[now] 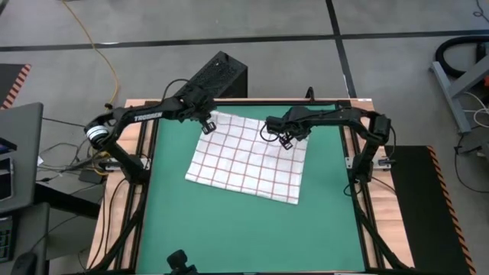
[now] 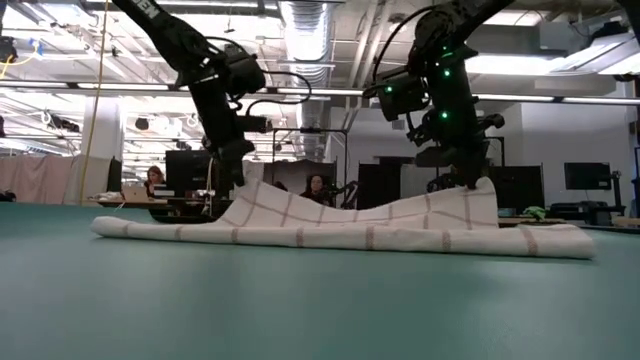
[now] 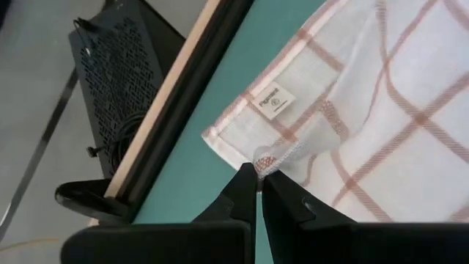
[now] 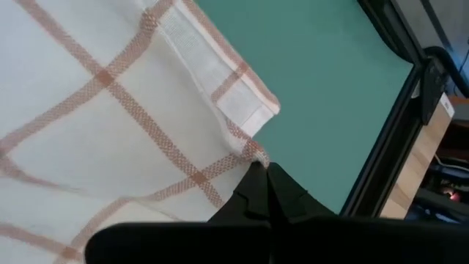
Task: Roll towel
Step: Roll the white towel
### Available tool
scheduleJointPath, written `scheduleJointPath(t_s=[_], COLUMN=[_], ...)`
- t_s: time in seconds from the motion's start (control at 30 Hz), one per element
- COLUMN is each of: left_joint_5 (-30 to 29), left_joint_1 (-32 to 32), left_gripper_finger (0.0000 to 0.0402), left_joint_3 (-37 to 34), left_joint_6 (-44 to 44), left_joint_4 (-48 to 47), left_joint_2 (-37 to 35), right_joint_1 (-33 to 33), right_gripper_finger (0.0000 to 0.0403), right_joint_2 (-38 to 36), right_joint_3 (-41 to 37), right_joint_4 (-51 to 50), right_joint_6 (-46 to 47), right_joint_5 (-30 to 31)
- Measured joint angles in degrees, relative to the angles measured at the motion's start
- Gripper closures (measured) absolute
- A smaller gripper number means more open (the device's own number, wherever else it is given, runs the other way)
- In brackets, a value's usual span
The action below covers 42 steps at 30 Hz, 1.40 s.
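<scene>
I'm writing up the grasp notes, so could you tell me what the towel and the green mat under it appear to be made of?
The towel looks like soft woven cloth, probably cotton: visible weave, stitched hem, sewn label, and it drapes in folds where both grippers pinch its far corners. The green mat looks like smooth, matte sheet, perhaps rubber or vinyl; the exact material is unclear.

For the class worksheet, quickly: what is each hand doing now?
Left hand: closed on the towel edge.
Right hand: closed on the towel edge.
</scene>
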Motion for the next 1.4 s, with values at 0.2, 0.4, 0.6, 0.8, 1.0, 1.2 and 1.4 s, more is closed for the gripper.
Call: scheduleJointPath(t_s=[0.2,0.4,0.6,0.8,1.0,1.2,1.4], left_joint_5=[-0.56,-1.05,0.65,0.54,-0.26,-1.8,1.32], left_joint_1=[0.02,0.95,1.45,1.53,1.51,1.96,3.2], left_gripper_finger=[0.0401,0.0401,0.0401,0.0401,0.0396,0.0361,0.0322], left_joint_3=[0.0,0.01,0.02,0.02,0.02,0.02,0.02], left_joint_6=[0.12,-0.6,-1.69,-1.83,-3.13,-2.52,-0.56], left_joint_4=[2.81,4.65,5.22,6.51,8.08,7.94,9.11], left_joint_2=[0.96,0.96,0.96,0.96,0.96,0.96,0.96], right_joint_1=[-1.67,-3.23,-3.31,-3.95,-5.25,-6.73,-7.79], right_gripper_finger=[0.0391,0.0385,0.0383,0.0361,0.0313,0.0243,0.0209], right_joint_2=[-0.02,0.0,0.03,0.03,0.03,0.03,0.03], right_joint_3=[-3.7,-6.64,-6.64,-6.62,-6.62,-6.62,-6.62], right_joint_4=[1.52,5.73,8.03,8.97,8.97,8.97,9.31], right_joint_6=[-1.29,-3.54,-3.85,-4.05,-3.82,-3.82,-4.22], right_joint_5=[-1.62,-0.33,1.73,2.66,2.71,2.93,3.07])
